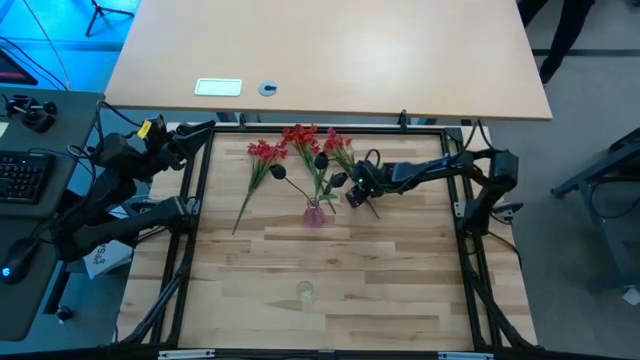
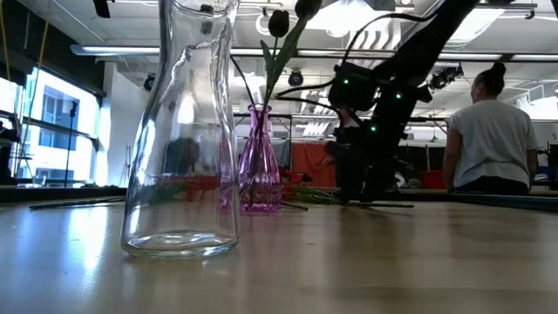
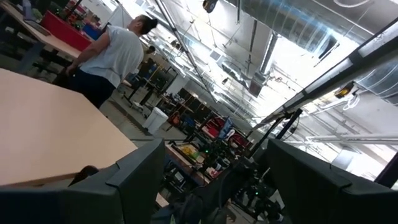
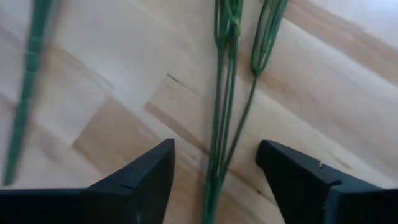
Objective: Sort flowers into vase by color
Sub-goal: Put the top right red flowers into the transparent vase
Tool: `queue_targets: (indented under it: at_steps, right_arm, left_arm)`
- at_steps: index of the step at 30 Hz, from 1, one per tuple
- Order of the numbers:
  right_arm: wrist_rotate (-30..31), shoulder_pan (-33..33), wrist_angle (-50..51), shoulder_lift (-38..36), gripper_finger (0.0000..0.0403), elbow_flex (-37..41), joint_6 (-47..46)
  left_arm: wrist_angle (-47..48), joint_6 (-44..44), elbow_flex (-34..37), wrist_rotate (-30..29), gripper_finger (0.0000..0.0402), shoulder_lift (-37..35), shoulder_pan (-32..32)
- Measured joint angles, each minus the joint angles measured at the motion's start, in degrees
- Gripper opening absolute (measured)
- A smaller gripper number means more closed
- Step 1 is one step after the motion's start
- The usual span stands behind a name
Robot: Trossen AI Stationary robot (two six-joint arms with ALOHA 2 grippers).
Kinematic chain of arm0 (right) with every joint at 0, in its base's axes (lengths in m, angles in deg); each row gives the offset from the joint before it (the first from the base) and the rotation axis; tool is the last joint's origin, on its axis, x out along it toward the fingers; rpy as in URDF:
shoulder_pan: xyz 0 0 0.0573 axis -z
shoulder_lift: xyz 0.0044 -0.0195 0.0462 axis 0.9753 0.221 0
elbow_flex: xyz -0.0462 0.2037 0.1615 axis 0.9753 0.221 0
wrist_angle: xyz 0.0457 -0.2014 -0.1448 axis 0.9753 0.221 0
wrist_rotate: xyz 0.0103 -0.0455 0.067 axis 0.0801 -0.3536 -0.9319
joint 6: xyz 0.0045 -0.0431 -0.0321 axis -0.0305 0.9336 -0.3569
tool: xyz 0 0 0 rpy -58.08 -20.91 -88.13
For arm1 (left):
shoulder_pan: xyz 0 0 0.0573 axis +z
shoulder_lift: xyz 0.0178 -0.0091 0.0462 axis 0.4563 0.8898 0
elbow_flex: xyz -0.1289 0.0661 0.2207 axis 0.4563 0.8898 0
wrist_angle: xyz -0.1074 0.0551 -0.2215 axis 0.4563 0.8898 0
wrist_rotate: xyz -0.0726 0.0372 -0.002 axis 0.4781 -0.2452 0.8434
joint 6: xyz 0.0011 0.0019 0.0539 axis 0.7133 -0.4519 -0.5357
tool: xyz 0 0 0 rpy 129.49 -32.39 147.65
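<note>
Several red-blossomed flowers (image 1: 300,138) lie at the table's far middle, their green stems (image 1: 250,195) pointing toward the near edge. A pink glass vase (image 1: 313,213) stands upright with dark tulip-like flowers (image 2: 279,22) stuck in it. A dark head (image 1: 278,172) lies left of it. A clear glass vase (image 1: 305,292) stands empty nearer the front. My right gripper (image 1: 355,196) is open, low over the table right of the pink vase. Its fingers (image 4: 140,180) stand on either side of a bundle of green stems (image 4: 219,124). My left gripper (image 1: 200,131) is open at the far left, above the frame.
A black metal frame (image 1: 190,230) borders the wooden table. Beyond the far edge lies a tan tabletop (image 1: 330,60) with a white label and a small disc. A keyboard (image 1: 22,175) sits off to the left. A person (image 2: 488,131) stands in the room behind.
</note>
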Motion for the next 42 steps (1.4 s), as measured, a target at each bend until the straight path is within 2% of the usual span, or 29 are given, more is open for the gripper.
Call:
queue_targets:
  at_steps: [3, 7, 9, 14, 18, 25, 30, 33, 36, 39, 42]
  right_arm:
    - [2.8, -0.7, 4.3, 1.7, 0.0192, -1.8, 0.0]
    - [3.5, -1.0, 5.2, 1.8, 0.0050, -1.1, 0.5]
    - [2.6, -1.0, 5.1, 1.5, 0.0018, -0.6, 1.7]
    - [0.3, -0.8, 8.0, -1.6, 0.0005, 0.0, 1.5]
    - [-1.3, -1.0, 13.7, -8.8, 0.0002, 1.2, -0.6]
    - [7.8, -1.6, 17.2, -28.8, 0.0001, 0.6, -5.4]
    - [16.9, -4.5, 17.3, -45.1, 0.0000, 0.5, -6.6]
    - [18.0, -8.8, 7.5, -53.1, 0.0000, 0.4, -2.3]
    - [15.0, -14.9, -6.0, -56.1, 0.0000, 0.4, 5.7]
    - [12.8, -22.3, -20.8, -53.9, 0.0000, 0.4, 13.3]
    - [13.8, -29.7, -34.3, -46.6, 0.0000, 0.3, 21.0]
  left_arm:
    - [0.0, 0.0, 0.0, 0.0, 0.0271, 0.0, 0.0]
    - [0.0, 0.0, 0.0, 0.0, 0.0271, 0.0, 0.0]
    - [0.0, 0.0, 0.0, 0.1, 0.0271, 0.0, 0.0]
    - [-0.1, 0.0, 0.0, 1.7, 0.0271, -0.1, 0.0]
    - [-0.6, 0.5, 0.0, 3.4, 0.0271, -0.2, 0.0]
    - [-3.2, 1.6, 0.0, 3.8, 0.0271, -0.2, 0.0]
    - [-7.8, 1.9, 0.0, 3.9, 0.0271, -0.2, 0.0]
    - [-8.7, 1.9, -0.1, 3.9, 0.0271, -0.2, 0.0]
    - [-8.7, 1.5, -0.1, 3.9, 0.0271, -0.2, 0.0]
    - [-8.7, 1.5, -0.1, 3.9, 0.0271, -0.2, 0.0]
    - [-8.6, 1.5, -0.1, 3.9, 0.0271, -0.2, 0.0]
